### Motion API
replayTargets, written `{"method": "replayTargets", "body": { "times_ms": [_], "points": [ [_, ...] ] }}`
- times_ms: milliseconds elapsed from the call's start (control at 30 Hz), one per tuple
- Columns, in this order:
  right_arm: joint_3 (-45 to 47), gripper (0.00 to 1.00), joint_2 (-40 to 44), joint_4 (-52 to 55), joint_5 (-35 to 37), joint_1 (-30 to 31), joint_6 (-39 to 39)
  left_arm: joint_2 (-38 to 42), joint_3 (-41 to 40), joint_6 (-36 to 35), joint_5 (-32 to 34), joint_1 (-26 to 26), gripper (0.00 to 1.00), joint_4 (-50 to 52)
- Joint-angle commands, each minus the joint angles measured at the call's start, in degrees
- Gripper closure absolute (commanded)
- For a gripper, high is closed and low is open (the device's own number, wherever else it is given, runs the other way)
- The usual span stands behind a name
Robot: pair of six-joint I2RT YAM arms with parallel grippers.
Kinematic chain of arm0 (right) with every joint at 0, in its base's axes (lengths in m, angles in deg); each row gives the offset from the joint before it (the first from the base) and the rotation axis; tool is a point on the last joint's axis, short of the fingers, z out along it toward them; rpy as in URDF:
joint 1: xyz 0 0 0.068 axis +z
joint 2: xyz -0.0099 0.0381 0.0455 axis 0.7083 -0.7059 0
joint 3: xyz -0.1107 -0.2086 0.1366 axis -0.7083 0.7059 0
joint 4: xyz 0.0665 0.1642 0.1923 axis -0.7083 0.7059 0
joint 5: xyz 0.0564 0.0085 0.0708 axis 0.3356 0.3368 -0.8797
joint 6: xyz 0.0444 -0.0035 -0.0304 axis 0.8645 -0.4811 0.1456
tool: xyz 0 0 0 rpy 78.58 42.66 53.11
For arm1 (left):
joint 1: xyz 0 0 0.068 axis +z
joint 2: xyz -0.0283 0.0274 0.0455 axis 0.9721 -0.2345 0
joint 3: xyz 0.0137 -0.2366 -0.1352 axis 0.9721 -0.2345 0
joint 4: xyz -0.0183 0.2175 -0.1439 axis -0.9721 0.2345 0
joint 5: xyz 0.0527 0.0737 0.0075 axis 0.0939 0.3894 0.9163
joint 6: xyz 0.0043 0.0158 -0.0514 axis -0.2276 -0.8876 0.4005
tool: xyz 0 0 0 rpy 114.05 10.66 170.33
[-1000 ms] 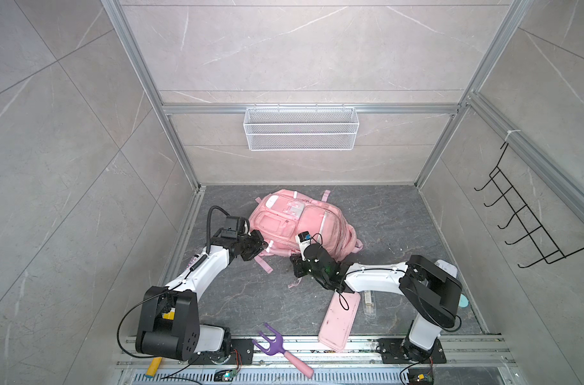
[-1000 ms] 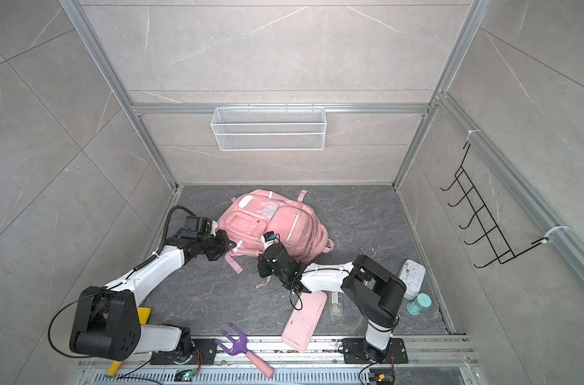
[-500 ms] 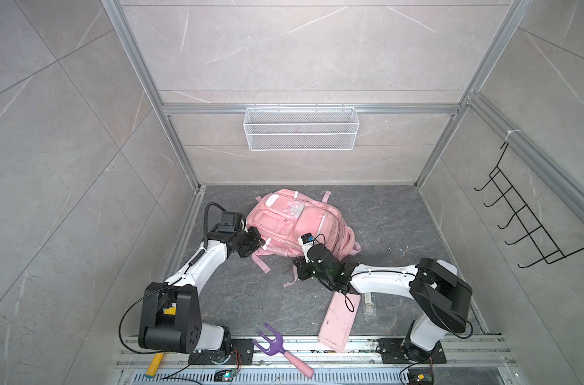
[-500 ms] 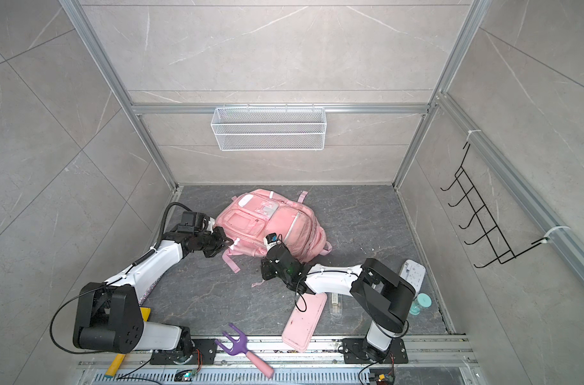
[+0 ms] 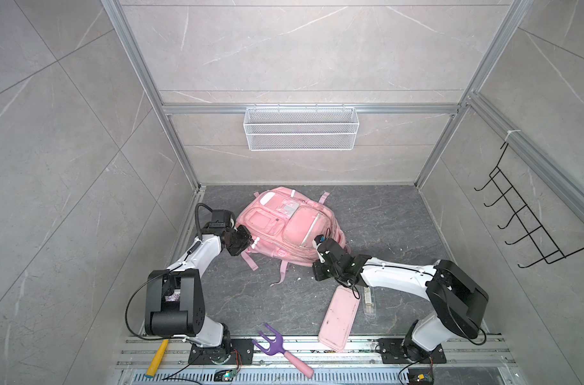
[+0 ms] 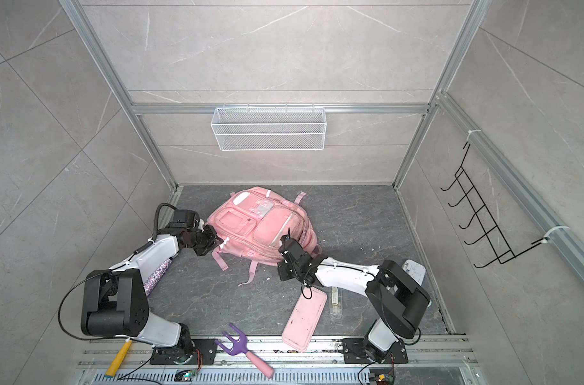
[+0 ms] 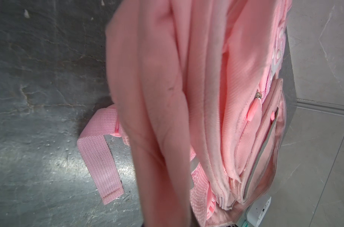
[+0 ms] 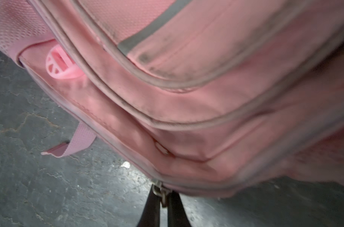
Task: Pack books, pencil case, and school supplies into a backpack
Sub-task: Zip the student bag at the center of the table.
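2 end effectors (image 5: 248, 244) (image 5: 317, 246), seemingly closed

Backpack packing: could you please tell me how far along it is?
Done: nothing visibly; no books in view. In hand: the left pincer grips the backpack, the right pincer its zip pull. Left: pencil case and supplies packet lie outside it.

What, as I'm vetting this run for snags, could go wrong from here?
The right gripper pinches only the zipper pull; it may slip out under tension.
The left gripper clamps a fold of the backpack; if that slips, the bag may drag rather than unzip.
The pencil case lies partly over the front rail, near the right arm; a low sweep might shove it.
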Motion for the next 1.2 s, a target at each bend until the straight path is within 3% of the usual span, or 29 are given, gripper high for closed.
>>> {"method": "replayTargets", "body": {
  "times_ms": [0, 233, 367, 433, 467, 533, 567, 600, 667, 867, 1167],
  "points": [
    [1.23, 1.00, 2.13, 9.54, 2.22, -2.86, -2.46, -2.28, 4.18, 1.57, 4.70, 1.37, 1.00, -7.43],
    [-1.60, 1.00, -0.73, 12.02, -1.66, -2.60, -4.00, -10.77, 12.23, 1.89, 5.44, 1.35, 1.00, -7.66],
    [-4.57, 1.00, -3.77, 10.84, -5.22, 0.28, -3.45, -18.91, 22.83, -1.88, -1.27, 0.76, 1.00, -4.24],
    [-6.55, 1.00, -5.66, 10.24, -7.13, 1.77, -2.95, -21.91, 27.44, -4.12, -2.47, -0.41, 0.95, -0.68],
    [-7.75, 1.00, -6.76, 9.87, -8.03, 2.51, -2.56, -22.33, 28.43, -4.91, -2.35, -1.09, 0.89, 0.43],
    [-10.08, 1.00, -8.59, 9.18, -9.39, 3.90, -1.82, -21.22, 27.59, -5.71, -0.68, -2.65, 0.67, 1.04],
    [-11.39, 1.00, -9.67, 8.94, -9.86, 4.56, -1.38, -19.99, 26.23, -6.05, 0.38, -3.46, 0.54, 1.09],
    [-12.46, 1.00, -10.72, 8.78, -10.56, 5.09, -1.04, -18.60, 24.66, -6.45, 1.38, -4.25, 0.32, 1.21],
    [-14.53, 1.00, -12.45, 8.24, -11.23, 6.20, -0.81, -15.09, 21.19, -7.70, 2.59, -6.61, 0.22, 1.16],
    [-20.10, 1.00, -16.43, 9.83, -12.27, 7.52, -1.33, -2.67, 9.37, -7.78, 6.04, -13.83, 0.23, 2.82],
    [-21.39, 1.00, -17.24, 10.86, -12.60, 7.60, -1.30, 9.53, -3.95, -5.60, 7.08, -16.50, 0.31, 7.59]
  ]
}}
